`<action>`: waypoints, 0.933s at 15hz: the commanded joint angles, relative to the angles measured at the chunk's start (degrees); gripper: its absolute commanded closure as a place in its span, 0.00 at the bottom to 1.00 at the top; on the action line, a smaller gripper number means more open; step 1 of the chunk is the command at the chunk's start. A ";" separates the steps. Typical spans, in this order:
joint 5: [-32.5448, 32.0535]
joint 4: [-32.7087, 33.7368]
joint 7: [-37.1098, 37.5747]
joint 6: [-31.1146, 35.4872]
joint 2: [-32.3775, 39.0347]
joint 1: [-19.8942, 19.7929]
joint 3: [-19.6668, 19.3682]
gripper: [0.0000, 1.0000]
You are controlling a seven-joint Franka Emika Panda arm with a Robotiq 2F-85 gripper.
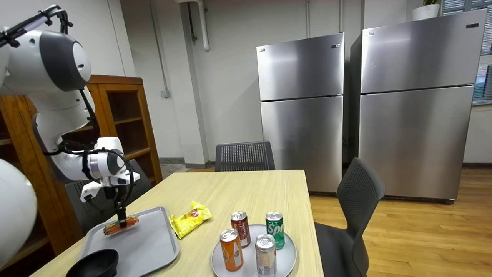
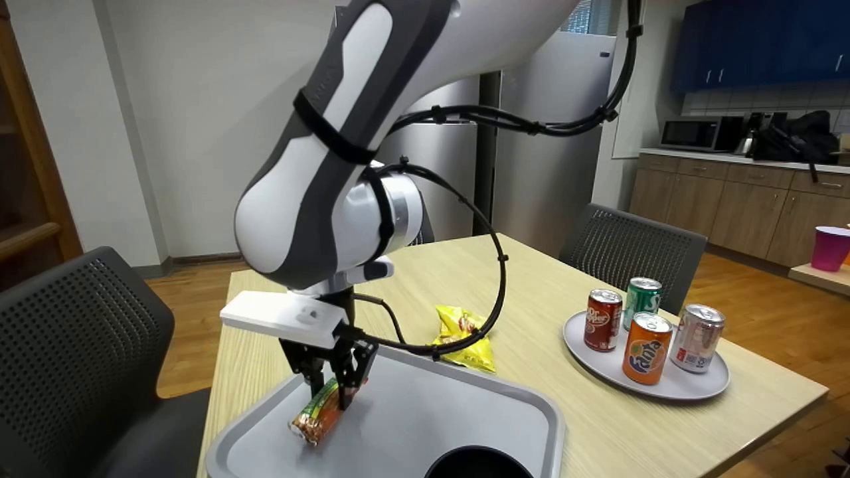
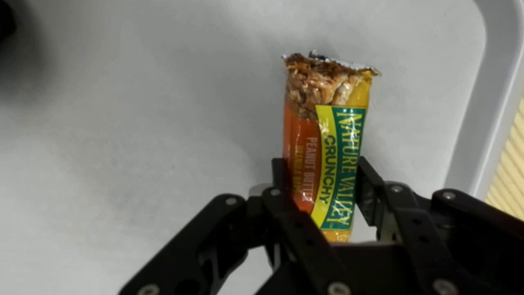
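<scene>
- Your gripper (image 3: 321,176) is closed on the snack bar (image 3: 325,147), with a finger against each side in the wrist view.
- The bar is inside the rim of the tray (image 2: 412,405), near one edge; whether it rests on the tray or hangs just above it, you cannot tell.
- Taking hold of the bar looks done, as far as you can judge; letting it go is not yet done, nor is it well clear of the tray.
- A black bowl (image 1: 96,263) seems to stand in the tray, apart from the bar.
- The chip bag (image 1: 190,220) lies untouched on the table (image 1: 238,188), just beside the tray.
- Well apart from the tray, the plate (image 2: 707,385) carries a red can (image 2: 603,322), green can (image 2: 642,302), orange can (image 2: 647,348) and silver can (image 2: 697,338), all untouched.
</scene>
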 commanded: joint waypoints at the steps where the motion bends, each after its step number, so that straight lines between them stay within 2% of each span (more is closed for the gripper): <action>1: -1.68 0.20 0.29 -1.54 -2.80 -0.94 -2.18 0.83; 8: -4.03 2.81 1.60 -1.82 -2.35 -3.87 -7.02 0.83; 14: -4.32 7.86 2.18 -2.22 0.48 -5.95 -8.14 0.83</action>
